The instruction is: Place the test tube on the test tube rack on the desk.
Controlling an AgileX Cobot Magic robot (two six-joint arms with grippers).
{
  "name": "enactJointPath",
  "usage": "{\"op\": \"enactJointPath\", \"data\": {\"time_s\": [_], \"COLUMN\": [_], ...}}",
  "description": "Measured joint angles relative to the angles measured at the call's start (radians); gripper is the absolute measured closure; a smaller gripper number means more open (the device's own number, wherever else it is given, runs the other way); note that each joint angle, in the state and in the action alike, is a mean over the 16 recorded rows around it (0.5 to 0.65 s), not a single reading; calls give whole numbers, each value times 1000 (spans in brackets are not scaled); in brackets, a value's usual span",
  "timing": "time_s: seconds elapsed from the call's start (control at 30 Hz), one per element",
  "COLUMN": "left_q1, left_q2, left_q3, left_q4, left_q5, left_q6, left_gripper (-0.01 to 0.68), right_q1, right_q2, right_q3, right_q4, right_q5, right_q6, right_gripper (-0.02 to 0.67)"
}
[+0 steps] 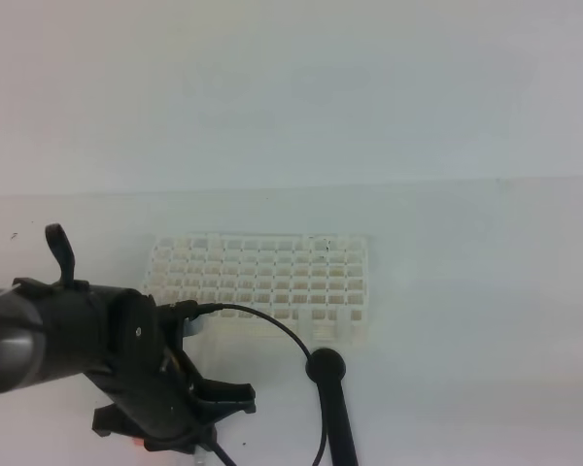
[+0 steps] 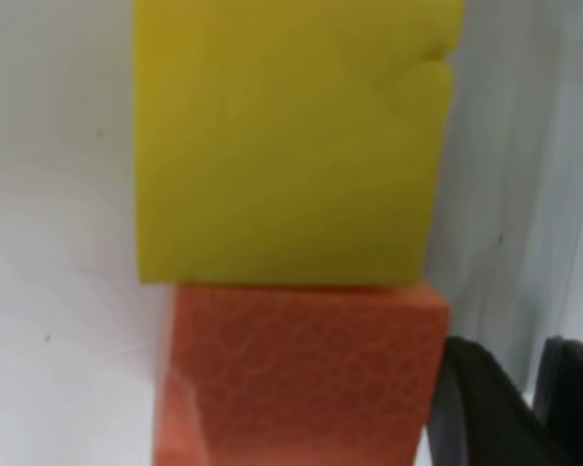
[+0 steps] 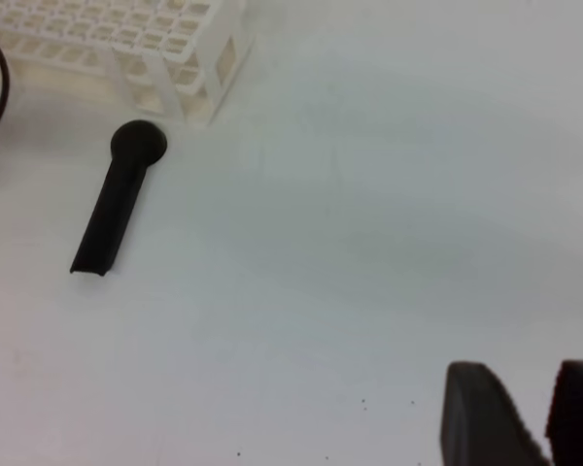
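Note:
The white lattice test tube rack [image 1: 262, 277] stands mid-desk [image 1: 466, 291]; its corner [image 3: 185, 49] shows at the top left of the right wrist view. I cannot make out the clear test tube. In the left wrist view the yellow-and-orange block shows large beside the dark fingers [image 2: 486, 408]. My left gripper [image 1: 214, 427] is low at the front left, hard against the yellow-and-orange block [image 2: 282, 136], its jaws close together [image 2: 530, 369]. My right gripper [image 3: 530, 383] hovers over bare desk with only a thin slit between its jaws and nothing in it.
A black rod with a round knob [image 1: 332, 398] lies just in front of the rack's front right corner and also shows in the right wrist view [image 3: 121, 199]. A black cable [image 1: 282, 335] arcs from the left arm past the rack's front edge.

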State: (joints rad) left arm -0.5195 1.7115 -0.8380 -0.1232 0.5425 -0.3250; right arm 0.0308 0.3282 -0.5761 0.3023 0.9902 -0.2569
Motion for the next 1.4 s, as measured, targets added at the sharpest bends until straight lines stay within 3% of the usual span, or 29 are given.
{"op": "enactJointPath", "data": {"time_s": [0.23, 0.47, 0.77, 0.93, 1.13, 1.4], "left_q1": [0, 0, 0, 0, 0, 0], "left_q2": [-111, -347, -697, -847, -951, -968], "left_q3": [-1, 0, 17, 79, 238, 495], "left_q4": [-18, -27, 25, 81, 152, 264], "left_q5": [25, 48, -54, -226, -532, -991], "left_q6": [-2, 8, 70, 111, 139, 120], "left_gripper": [564, 566, 566, 566, 566, 566], "right_q1": [0, 0, 0, 0, 6, 52], "right_q2": [0, 0, 3, 24, 85, 211], "right_q3": [0, 0, 0, 0, 0, -16], "right_q4": [31, 109, 379, 621, 876, 1023], "right_q5": [-12, -40, -106, -133, -129, -103], "right_q6": [-16, -64, -266, -470, -717, -938], "right_gripper": [470, 471, 461, 412, 327, 242]}}
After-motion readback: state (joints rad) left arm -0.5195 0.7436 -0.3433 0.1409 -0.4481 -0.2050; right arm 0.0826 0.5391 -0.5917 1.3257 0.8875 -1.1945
